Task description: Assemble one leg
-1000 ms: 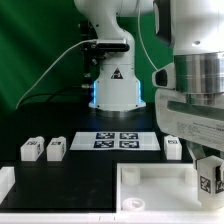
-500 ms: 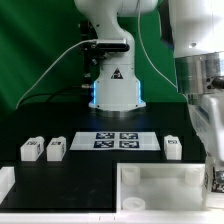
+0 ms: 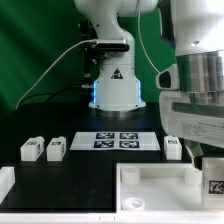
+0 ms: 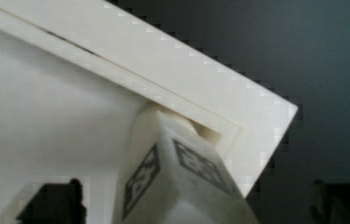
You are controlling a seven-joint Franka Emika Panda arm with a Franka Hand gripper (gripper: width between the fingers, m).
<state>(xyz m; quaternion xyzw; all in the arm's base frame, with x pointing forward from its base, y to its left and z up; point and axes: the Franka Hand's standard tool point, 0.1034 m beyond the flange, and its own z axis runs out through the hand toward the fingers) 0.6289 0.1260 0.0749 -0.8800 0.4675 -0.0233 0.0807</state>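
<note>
One leg [image 3: 213,186], a small white block with a dark tag, stands upright at the tabletop's corner at the exterior view's right. It also shows in the wrist view [image 4: 186,172], rising from the corner of the white tabletop [image 4: 47,110]. My gripper [image 3: 208,168] is directly over it. In the wrist view the gripper [image 4: 198,202] straddles the leg with dark fingers [image 4: 55,202] on either side, a gap between each and the leg. The jaws are open. The tabletop [image 3: 150,178] lies at the front.
Two loose legs [image 3: 31,149] [image 3: 55,149] stand at the exterior view's left and a third leg [image 3: 172,147] at the right behind the tabletop. The marker board [image 3: 115,141] lies in front of the robot base [image 3: 115,85]. A white block [image 3: 5,180] is at the front left.
My gripper has turned about its vertical axis over the leg and swung back. The leg has stayed at the tabletop's corner.
</note>
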